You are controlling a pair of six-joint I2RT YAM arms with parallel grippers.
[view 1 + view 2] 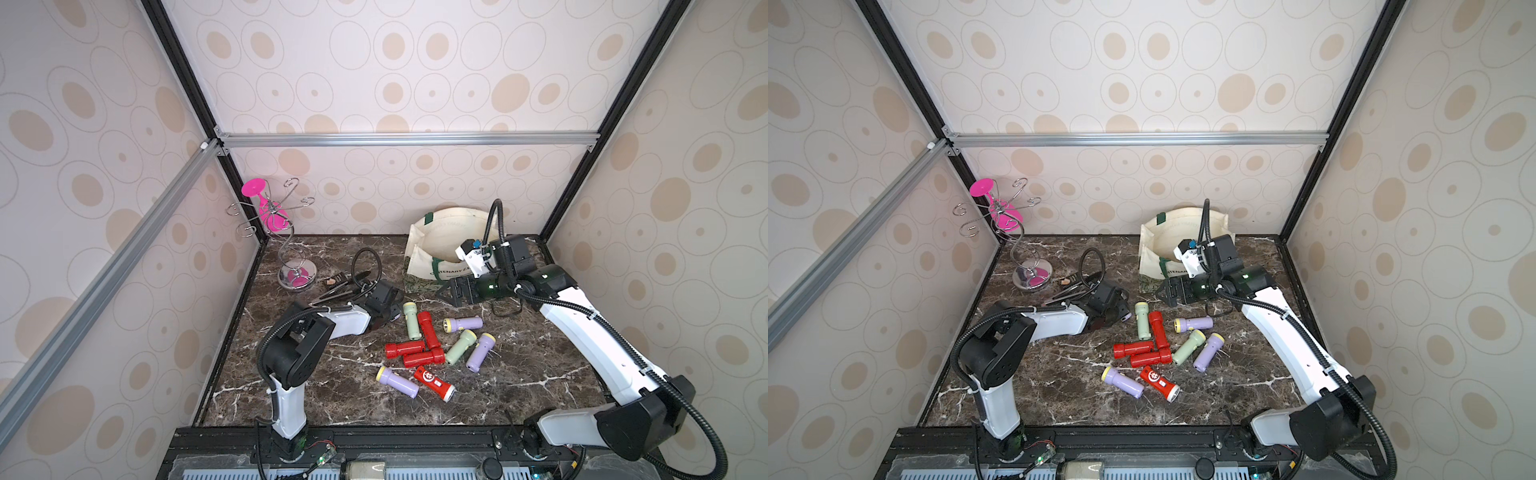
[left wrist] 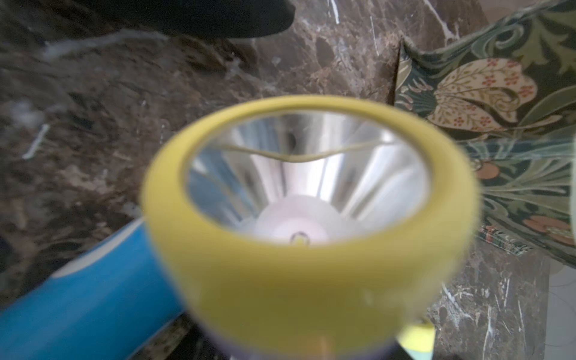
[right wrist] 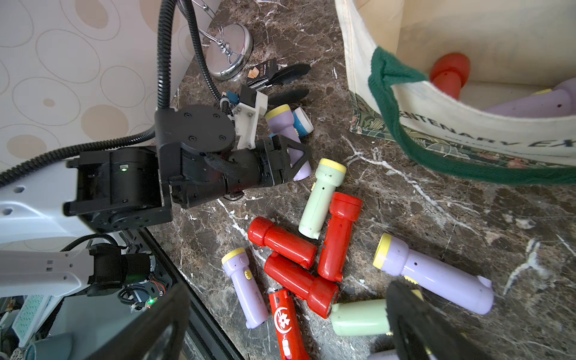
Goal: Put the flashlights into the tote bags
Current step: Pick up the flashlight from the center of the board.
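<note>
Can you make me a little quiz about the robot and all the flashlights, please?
1. True or false: the tote bag is empty.
2. Which colour of flashlight sits between the jaws of the left gripper? A red, B lilac, C pale green.
3. How many red flashlights lie on the table?
Key: 1 false, a red flashlight shows inside it. 2 B, the lilac flashlight with a yellow head. 3 four.
</note>
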